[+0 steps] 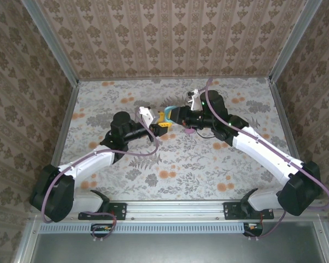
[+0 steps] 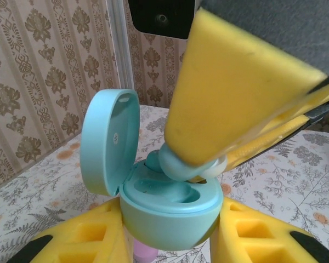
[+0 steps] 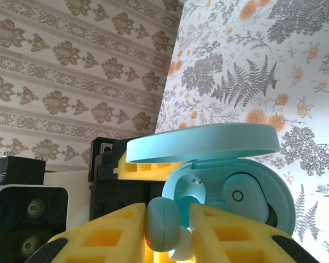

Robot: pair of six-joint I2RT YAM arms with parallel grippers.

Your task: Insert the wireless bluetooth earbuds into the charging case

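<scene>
The two arms meet above the table point(image 1: 208, 181), nearer its far edge than its near one, about midway between the side edges; the left gripper point(image 1: 163, 124) has the case point(image 2: 170, 211) between its fingers, the lid point(image 2: 107, 142) standing up open on one side; one earbud point(image 3: 244, 196) sits in a hollow of the case; beside it a second earbud point(image 3: 163, 223), between the right gripper's point(image 1: 174, 116) fingers, is held just off the other hollow; a small object point(image 1: 190, 131) lies on the table just right of the grippers.
</scene>
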